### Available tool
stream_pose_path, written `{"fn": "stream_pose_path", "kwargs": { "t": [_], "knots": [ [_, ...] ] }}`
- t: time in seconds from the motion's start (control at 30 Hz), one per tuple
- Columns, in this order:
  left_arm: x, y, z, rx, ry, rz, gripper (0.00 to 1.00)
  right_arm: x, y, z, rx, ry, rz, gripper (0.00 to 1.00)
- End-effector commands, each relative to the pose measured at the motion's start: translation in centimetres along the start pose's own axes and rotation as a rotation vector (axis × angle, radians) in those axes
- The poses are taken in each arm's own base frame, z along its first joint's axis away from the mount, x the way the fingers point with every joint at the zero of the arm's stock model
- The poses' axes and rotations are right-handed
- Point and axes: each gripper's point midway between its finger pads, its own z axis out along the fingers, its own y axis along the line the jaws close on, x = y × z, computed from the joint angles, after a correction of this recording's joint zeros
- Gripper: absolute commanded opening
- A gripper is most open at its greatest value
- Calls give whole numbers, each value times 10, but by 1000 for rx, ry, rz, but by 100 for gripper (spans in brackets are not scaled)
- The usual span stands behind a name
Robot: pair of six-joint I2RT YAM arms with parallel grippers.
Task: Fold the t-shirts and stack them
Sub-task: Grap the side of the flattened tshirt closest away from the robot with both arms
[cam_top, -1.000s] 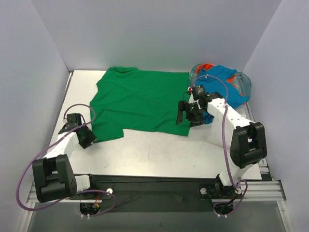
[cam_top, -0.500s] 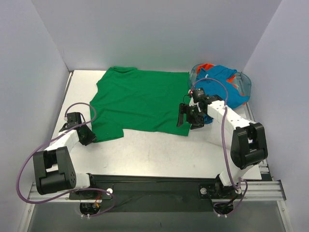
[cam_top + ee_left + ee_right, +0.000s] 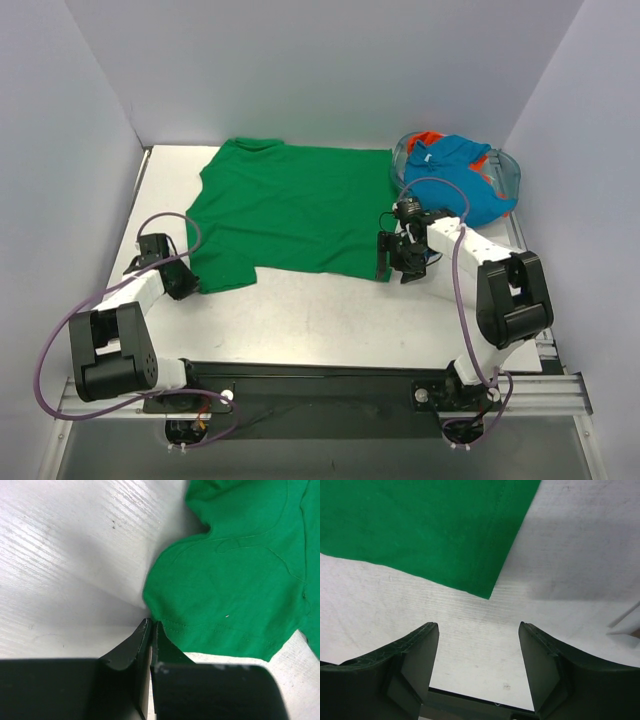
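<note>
The bright green cotton t-shirt [image 3: 290, 210] lay spread flat on the white table [image 3: 330, 315], with a crumpled turquoise blue shirt [image 3: 462, 178] heaped past its right edge. The left gripper [image 3: 151, 628] was closed, apparently pinching the green shirt's left sleeve hem. The right gripper [image 3: 479, 647] hung wide open and empty just short of the green shirt's near-right corner. It should straddle that corner squarely before closing.

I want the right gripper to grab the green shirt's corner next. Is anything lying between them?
Nothing visible does. The right gripper, jaws open, faces the near corner of the green shirt, and only table surface shows in the gap between them.
</note>
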Motion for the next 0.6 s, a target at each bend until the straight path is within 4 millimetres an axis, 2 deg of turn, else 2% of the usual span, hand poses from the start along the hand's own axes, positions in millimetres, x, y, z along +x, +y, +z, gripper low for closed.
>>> {"fn": "stream_pose_path", "kwargs": {
  "t": [0.0,0.33,0.57],
  "knots": [
    [13,9,-3,-14,38,0,0,2,-15,8,63,11,4,65],
    [13,20,-12,-19,23,-35,0,-9,-20,24,87,16,20,49],
    [13,25,-16,-24,16,-51,0,-3,-16,29,60,53,20,42]
  ]
}}
